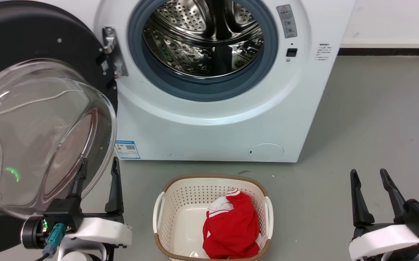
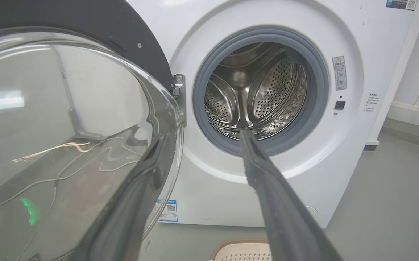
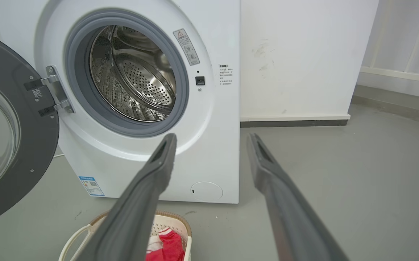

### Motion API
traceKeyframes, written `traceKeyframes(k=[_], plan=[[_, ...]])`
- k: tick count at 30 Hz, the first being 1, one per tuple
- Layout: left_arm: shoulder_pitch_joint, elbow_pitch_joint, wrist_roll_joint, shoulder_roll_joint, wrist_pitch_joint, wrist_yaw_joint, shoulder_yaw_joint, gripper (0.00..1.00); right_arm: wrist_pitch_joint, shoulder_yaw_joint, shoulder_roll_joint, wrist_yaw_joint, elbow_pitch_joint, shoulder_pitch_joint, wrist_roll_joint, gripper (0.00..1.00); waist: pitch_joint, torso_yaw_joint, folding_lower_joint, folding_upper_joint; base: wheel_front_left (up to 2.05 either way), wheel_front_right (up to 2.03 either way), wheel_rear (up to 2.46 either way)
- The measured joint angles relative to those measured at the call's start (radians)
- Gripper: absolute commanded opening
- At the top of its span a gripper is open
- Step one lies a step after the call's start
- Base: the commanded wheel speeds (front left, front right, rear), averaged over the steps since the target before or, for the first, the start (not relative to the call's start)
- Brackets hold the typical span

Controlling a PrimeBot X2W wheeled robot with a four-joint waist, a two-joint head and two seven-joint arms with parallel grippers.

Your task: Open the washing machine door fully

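The washing machine door (image 1: pixel 50 32) stands swung out to the left on its metal hinge (image 1: pixel 110 47), its clear glass bowl (image 1: pixel 32 137) bulging toward me. The steel drum (image 1: pixel 202 36) of the white machine (image 1: pixel 213 137) lies exposed. My left gripper (image 1: pixel 99 174) is open at the bowl's lower right edge. Its left finger shows through the glass, and I cannot tell whether it touches. In the left wrist view the door (image 2: pixel 68 127) fills the left beside that gripper (image 2: pixel 204 134). My right gripper (image 1: pixel 368 174) is open and empty over the floor at the right; the right wrist view shows the gripper (image 3: pixel 212 137) and the door (image 3: pixel 32 145).
A white laundry basket (image 1: pixel 213 178) holding a red and white garment (image 1: pixel 231 224) sits on the grey floor in front of the machine, between my arms. In the right wrist view the basket (image 3: pixel 173 216) lies below my left finger. A white wall stands to the machine's right.
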Motion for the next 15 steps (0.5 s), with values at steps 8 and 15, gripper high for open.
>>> traceKeyframes(k=[8, 15], plan=[[-0.014, 0.039, 0.052, -0.016, 0.000, -0.018, 0.007, 1.00, -0.001, 0.011, 0.000, 0.000, 0.009, 0.002, 0.005, 1.00, 0.003, -0.027, 0.0000, 0.0000, 0.00, 0.00, 0.00], [-0.013, 0.050, 0.067, -0.029, 0.000, -0.023, 0.020, 1.00, -0.001, 0.018, 0.000, 0.000, 0.012, -0.003, 0.006, 1.00, -0.001, -0.026, 0.0000, 0.0000, 0.00, 0.00, 0.00]])
